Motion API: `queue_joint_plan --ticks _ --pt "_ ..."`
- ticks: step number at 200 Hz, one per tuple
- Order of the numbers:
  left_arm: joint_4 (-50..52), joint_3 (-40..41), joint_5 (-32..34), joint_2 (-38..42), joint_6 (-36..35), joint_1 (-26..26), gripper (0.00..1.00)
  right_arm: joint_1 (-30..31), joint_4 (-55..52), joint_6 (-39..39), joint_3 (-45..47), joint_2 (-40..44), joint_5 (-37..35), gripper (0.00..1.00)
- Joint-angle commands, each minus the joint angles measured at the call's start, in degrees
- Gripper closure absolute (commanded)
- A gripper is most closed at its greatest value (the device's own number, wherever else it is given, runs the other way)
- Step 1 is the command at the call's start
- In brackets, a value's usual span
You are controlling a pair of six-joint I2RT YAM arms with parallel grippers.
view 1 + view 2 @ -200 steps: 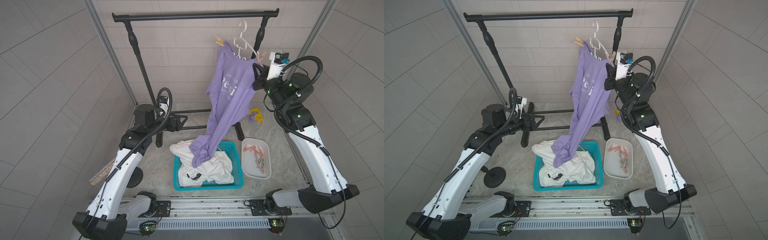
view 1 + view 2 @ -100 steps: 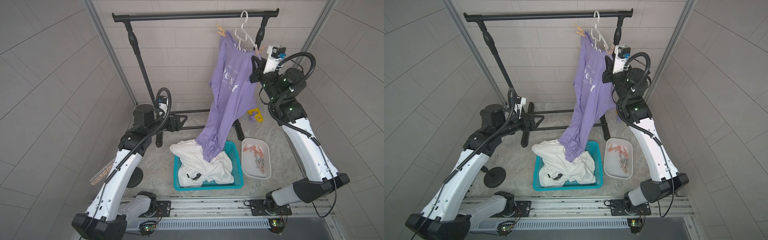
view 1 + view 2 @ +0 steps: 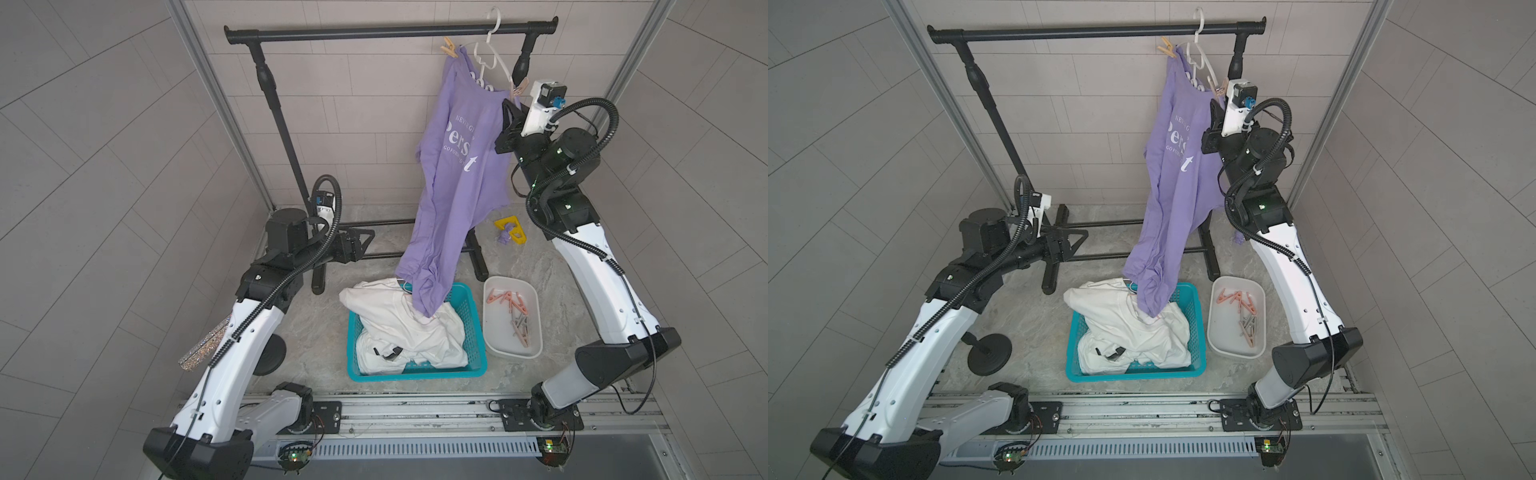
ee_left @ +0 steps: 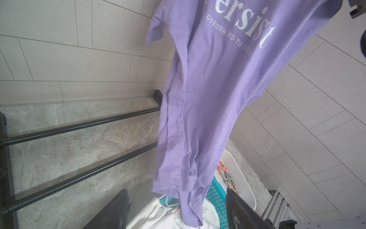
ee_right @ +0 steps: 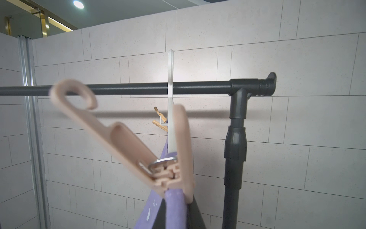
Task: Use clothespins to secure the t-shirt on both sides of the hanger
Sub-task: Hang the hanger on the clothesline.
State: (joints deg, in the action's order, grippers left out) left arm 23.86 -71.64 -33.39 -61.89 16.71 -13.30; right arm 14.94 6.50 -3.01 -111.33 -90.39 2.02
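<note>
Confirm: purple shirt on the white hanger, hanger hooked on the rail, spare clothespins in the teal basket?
Wrong on the pins: the spare clothespins lie in the white tray beside the teal basket, as both top views show. The purple shirt on the white hanger, hanger on the rail: correct.

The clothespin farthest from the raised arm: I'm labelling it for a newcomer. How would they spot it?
On the black rail at the back, a white hanger carries a purple t-shirt. The tan clothespin sticks up from the shirt's shoulder nearer the rail's middle. The second clothespin, at the other shoulder, has the right gripper below it.
</note>
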Motion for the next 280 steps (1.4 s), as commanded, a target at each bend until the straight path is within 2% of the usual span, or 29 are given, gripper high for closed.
queue_joint_plan --ticks 1,97,182,237,250,263,280 --pt "-0.72 -0.52 -0.31 1.59 0.16 -0.17 0.20 -0.17 6.69 0.33 -2.32 0.09 -1.69 1.00" --pt "-0.80 -0.88 -0.35 1.33 -0.19 -0.23 0.20 -0.35 7.46 0.27 -4.96 -3.67 -2.25 1.00" --pt "0.05 -0.44 -0.35 1.73 -0.79 -0.23 0.20 -0.35 11.89 -1.59 5.75 0.70 -2.29 1.00" --pt "-0.47 -0.44 -0.52 1.43 -0.34 -0.22 0.20 -0.35 10.90 -1.56 6.21 0.93 -0.64 1.00" --pt "-0.35 -0.48 -0.57 1.43 -0.30 -0.23 0.20 -0.35 10.81 -1.78 6.20 1.01 -0.53 0.91" --pt "-0.39 -0.43 -0.62 1.57 -0.30 -0.23 0.20 -0.34 10.65 -2.14 6.58 1.31 -1.02 0.73" --pt "-0.39 -0.21 -0.85 1.58 -0.27 -0.23 0.20 -0.35 10.66 -3.31 8.21 2.33 -1.98 0.57"
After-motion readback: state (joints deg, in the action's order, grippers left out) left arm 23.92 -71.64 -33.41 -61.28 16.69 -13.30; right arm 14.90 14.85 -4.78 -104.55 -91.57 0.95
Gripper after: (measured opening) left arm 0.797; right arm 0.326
